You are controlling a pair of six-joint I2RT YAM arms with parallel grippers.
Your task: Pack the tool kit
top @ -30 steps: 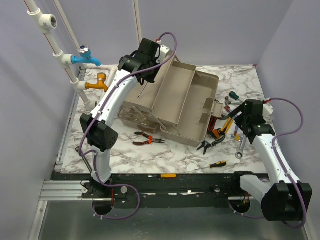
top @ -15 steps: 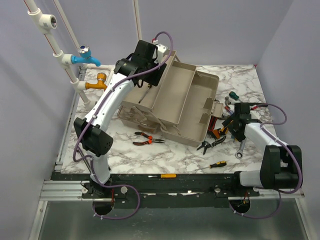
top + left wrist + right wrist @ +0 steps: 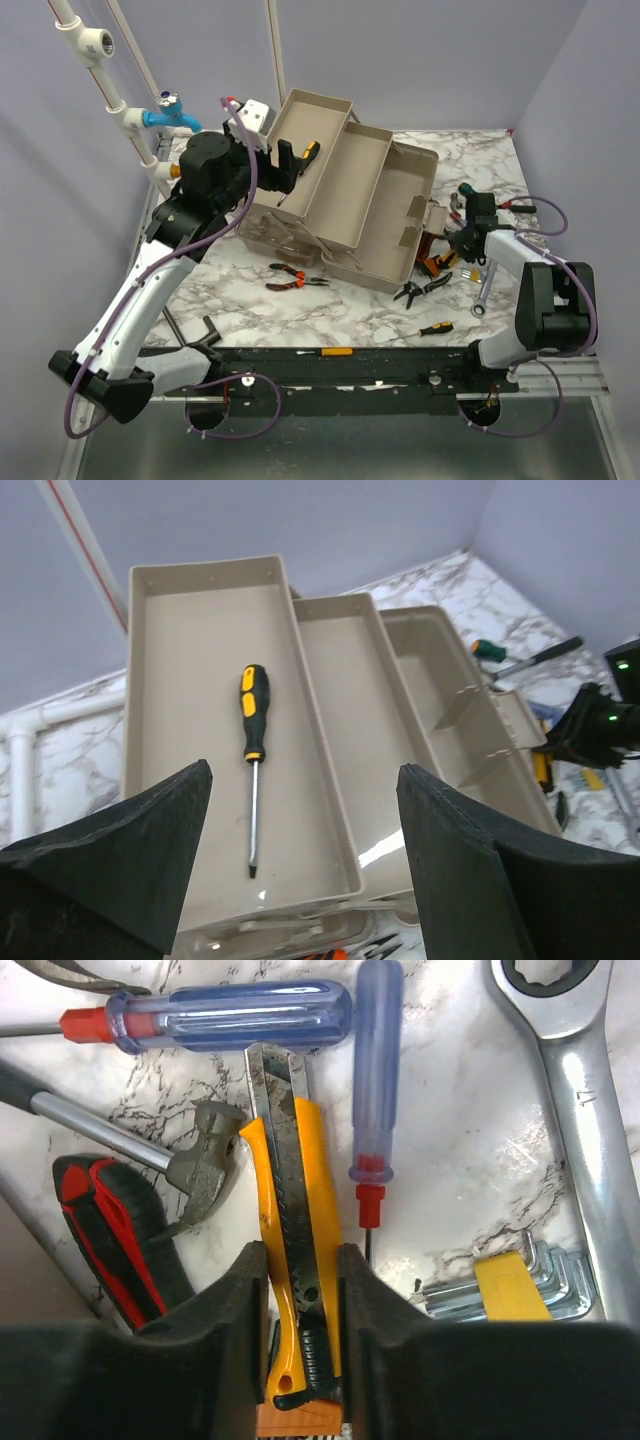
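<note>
Looking like the right gripper (image 3: 303, 1265) is closing on the yellow snap-blade utility knife (image 3: 295, 1190), which lies lengthwise up the wrist frame, right of the open beige plastic toolbox (image 3: 400, 252) mid-frame overhead (left gripper (image 3: 302, 770) is wide open, empty, farther off).

White marbled counter (image 3: 250, 312) carrying an open beige plastic toolbox (image 3: 375, 215) at its middle, red-handled pliers (image 3: 296, 279) in front, and a silver wrench (image 3: 483, 293) near the right edge.
</note>
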